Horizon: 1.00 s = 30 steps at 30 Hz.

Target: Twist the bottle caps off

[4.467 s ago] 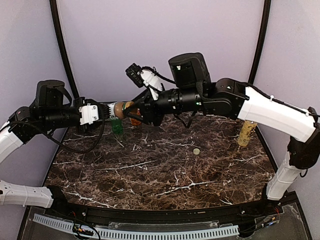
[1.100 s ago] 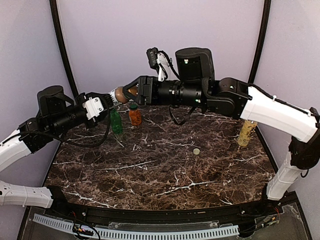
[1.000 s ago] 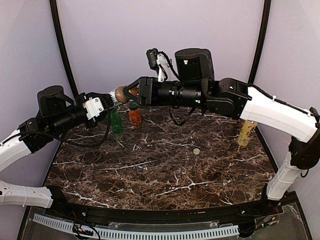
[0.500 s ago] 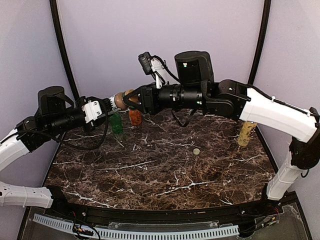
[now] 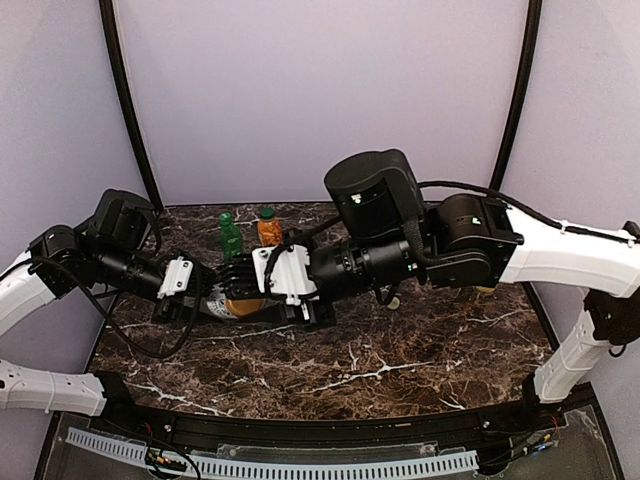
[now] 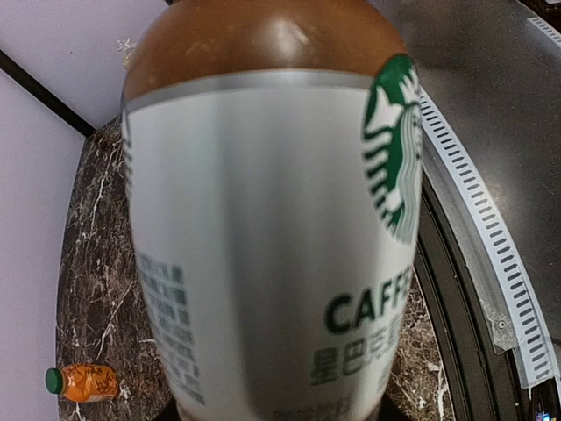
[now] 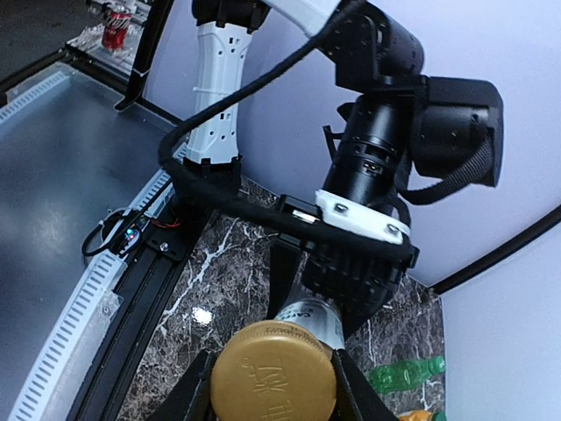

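Support for the coffee bottle (image 5: 243, 305) was given from the left, where the left gripper (image 5: 205, 298) was closed round its body. The bottle was held on its side, well above the table (image 5: 400, 370), left of centre; it was clear of the marble. In the left wrist view the frame was filled by the silver label and brown shoulder, so the clamp was judged from the right wrist view, where the black jaws were set against the label on both sides. The body was presumably pinned so that it would not turn with the lid.

Behind, at the back of the table, the green bottle (image 5: 230, 236) and orange bottle (image 5: 267, 227) were seen upright, caps on, well apart from the work.

Further right, the gold cap (image 7: 273, 379) was met end-on by the right gripper (image 7: 273, 368). Its fingers (image 7: 195, 393) were pressed against the rim on either side, a hold suited to twisting about the bottle's axis. The cap was seated on the neck, so unscrewing was judged unfinished.
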{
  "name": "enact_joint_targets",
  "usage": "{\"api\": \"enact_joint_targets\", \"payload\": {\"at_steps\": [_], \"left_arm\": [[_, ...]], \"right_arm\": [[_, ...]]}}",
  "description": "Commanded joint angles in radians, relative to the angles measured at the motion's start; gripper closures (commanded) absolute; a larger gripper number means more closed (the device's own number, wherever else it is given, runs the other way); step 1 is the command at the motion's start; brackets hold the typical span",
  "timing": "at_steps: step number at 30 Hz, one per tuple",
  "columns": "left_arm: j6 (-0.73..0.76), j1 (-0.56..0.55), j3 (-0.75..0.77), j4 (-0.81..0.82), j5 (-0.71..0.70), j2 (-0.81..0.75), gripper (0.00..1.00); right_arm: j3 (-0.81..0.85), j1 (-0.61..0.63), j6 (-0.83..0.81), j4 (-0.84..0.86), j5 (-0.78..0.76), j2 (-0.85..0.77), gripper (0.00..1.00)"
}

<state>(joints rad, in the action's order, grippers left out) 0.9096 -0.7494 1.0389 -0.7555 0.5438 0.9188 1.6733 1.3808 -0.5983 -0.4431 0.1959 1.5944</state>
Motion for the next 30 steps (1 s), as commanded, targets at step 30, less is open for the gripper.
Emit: {"api": "enact_joint_targets", "payload": {"at_steps": [30], "left_arm": [[-0.097, 0.005, -0.143, 0.147, -0.078, -0.112, 0.97]], "right_arm": [[-0.601, -0.790, 0.966, -0.186, -0.459, -0.023, 1.00]]}}
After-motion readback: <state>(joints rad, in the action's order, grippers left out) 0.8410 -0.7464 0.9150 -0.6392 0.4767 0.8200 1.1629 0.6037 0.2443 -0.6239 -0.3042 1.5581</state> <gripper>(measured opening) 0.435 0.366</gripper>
